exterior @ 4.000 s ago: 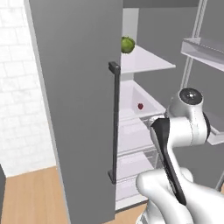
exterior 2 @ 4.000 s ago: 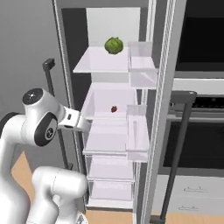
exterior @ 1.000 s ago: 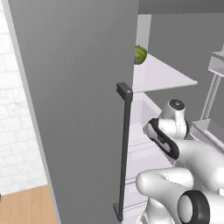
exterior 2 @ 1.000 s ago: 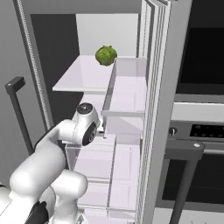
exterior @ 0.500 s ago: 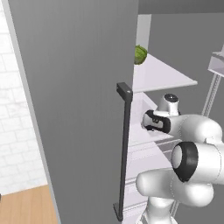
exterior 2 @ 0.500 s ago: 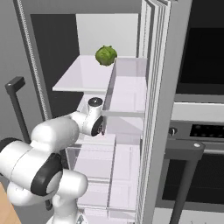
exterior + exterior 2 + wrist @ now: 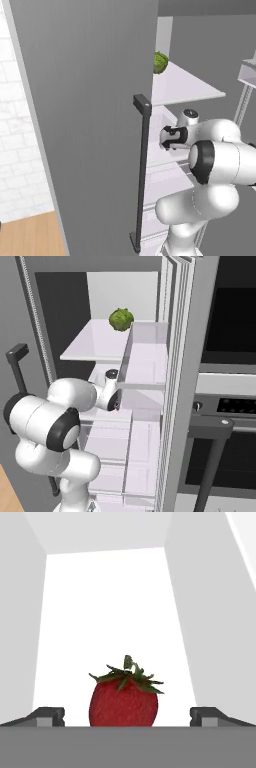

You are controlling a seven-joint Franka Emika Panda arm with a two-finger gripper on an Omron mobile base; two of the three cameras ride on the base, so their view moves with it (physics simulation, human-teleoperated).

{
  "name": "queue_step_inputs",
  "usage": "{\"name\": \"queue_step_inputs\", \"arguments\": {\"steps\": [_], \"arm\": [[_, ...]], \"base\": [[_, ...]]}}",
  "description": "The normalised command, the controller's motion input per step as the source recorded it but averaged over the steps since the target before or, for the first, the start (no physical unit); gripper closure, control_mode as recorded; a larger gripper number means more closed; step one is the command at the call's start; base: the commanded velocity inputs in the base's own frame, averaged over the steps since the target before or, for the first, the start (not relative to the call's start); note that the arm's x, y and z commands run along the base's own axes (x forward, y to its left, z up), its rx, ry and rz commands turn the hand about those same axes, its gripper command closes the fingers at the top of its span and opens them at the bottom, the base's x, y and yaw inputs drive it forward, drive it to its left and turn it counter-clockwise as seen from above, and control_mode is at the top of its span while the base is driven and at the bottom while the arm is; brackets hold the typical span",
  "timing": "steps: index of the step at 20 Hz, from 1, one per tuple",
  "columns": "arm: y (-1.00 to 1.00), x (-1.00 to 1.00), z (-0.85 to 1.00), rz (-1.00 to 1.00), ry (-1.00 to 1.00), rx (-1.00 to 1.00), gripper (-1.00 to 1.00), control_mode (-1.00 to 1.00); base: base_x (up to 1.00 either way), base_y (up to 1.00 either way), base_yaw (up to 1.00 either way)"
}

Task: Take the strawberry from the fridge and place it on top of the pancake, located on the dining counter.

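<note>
The strawberry (image 7: pixel 123 699) sits upright on the white middle shelf inside the fridge (image 7: pixel 90 115), dead centre between the fingertips (image 7: pixel 47 716), which are spread wide and released, holding nothing. The gripper (image 7: pixel 127 718) has pushed deeper into the compartment over the last second, wrist now level under the shelf carrying the green vegetable (image 7: pixel 121 319). Four seconds back the base stood farther away. A grasp looks imminent.
</note>
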Motion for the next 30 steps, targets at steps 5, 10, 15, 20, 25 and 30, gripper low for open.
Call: {"name": "queue_step_inputs", "arguments": {"steps": [5, 10, 15, 20, 25, 30], "arm": [[0.00, 0.18, -0.15, 0.00, 0.00, 0.00, -1.00, -1.00], [0.00, 0.10, -0.27, 0.00, 0.00, 0.00, -1.00, -1.00], [0.01, -0.04, -0.47, 0.00, 0.00, 0.00, 1.00, -1.00], [0.22, -0.43, -0.32, 0.00, -0.04, 0.00, 1.00, -1.00], [0.28, -0.23, 0.01, 0.00, -0.01, 0.00, 1.00, -1.00], [0.00, -0.58, 0.58, -0.02, -0.10, 0.00, 1.00, -1.00]], "base": [[0.00, 0.00, 0.00], [0.00, 0.00, 0.00], [0.00, 0.00, 0.00], [0.00, 0.00, 0.00], [0.00, 0.00, 0.00], [0.00, 0.00, 0.00]]}}
